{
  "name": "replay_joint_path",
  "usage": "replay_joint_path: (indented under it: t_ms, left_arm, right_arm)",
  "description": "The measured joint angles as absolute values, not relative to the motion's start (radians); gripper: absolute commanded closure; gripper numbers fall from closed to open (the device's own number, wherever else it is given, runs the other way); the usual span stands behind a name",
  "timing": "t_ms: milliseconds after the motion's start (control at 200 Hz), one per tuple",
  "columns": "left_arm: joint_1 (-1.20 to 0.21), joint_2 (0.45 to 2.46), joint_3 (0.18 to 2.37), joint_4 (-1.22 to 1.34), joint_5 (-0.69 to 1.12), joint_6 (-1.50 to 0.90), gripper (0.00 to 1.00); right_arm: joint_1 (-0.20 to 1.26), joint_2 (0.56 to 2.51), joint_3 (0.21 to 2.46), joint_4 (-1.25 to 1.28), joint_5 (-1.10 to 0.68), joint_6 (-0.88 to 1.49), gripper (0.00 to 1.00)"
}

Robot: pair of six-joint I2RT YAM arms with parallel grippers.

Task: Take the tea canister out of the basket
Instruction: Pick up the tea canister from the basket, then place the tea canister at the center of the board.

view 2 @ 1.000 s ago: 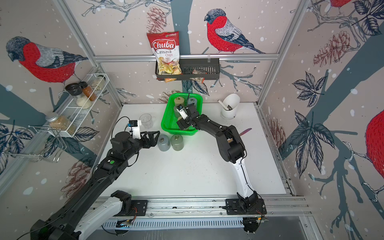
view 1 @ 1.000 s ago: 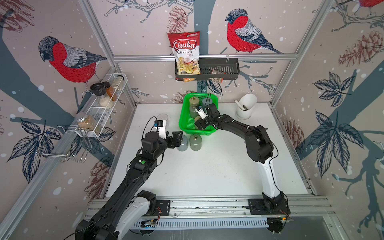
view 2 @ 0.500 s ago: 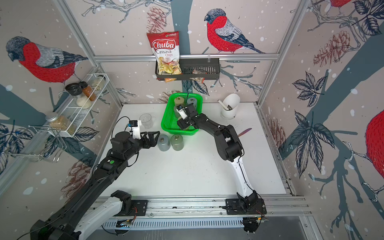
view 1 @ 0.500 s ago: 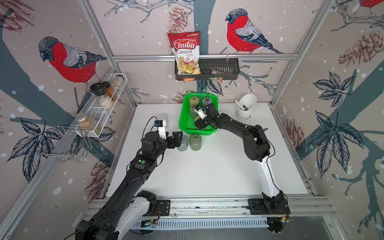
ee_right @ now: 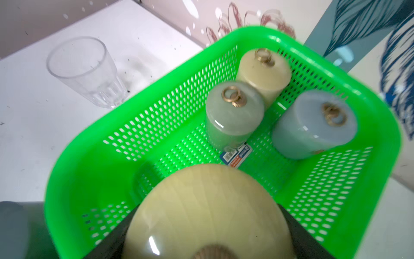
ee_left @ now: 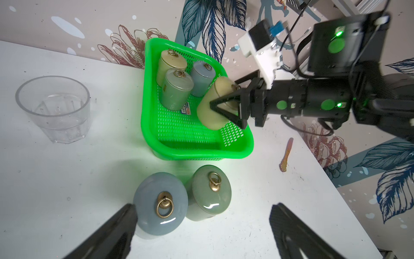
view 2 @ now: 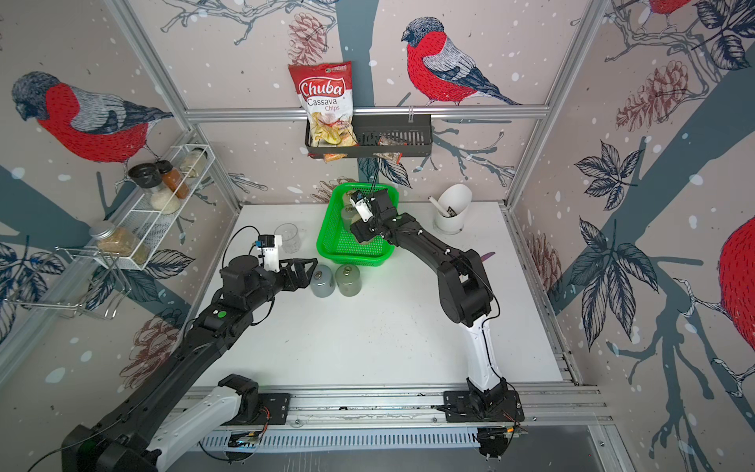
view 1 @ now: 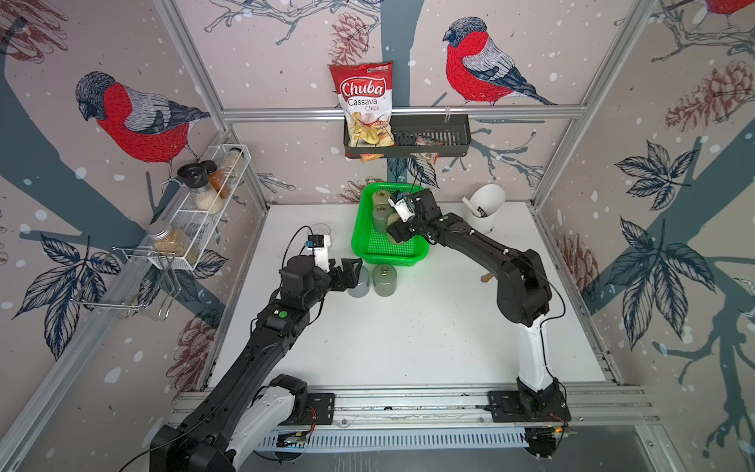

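In both top views a bag (view 1: pixel 365 102) reads "Chuba Cassava Chips" (red); right end effector (ee_left: pixel 224 98) grips the cream tea canister (ee_left: pixel 208 114).

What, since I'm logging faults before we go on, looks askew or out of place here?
One cream canister leans steeply inside the green basket, clamped in the right gripper, while the three other canisters there stand upright. A small flat stick lies loose on the table near the basket.

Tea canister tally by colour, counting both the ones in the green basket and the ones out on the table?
Cream canister: 2
Green canister: 2
Grey-blue canister: 2
Total: 6, with 4 in the basket and 2 on the table
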State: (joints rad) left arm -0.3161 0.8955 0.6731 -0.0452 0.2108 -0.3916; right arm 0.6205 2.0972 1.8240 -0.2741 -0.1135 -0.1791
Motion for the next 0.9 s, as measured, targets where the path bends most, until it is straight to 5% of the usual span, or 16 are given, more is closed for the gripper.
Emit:
replay_joint_path:
  t_ms: [530, 901]
  left_arm:
    - [-0.489, 1.028, 0.687, 0.012, 0.287, -0.387, 0.03]
    - [-0.538, 1.121, 0.702, 0.056, 0.255, -0.384, 0.03]
  right_arm:
    - [0.667, 1.515, 1.188, -0.206, -0.03, -0.147, 0.48]
    - [0.759, 1.494, 0.933, -0.023, 0.011, -0.035, 0.48]
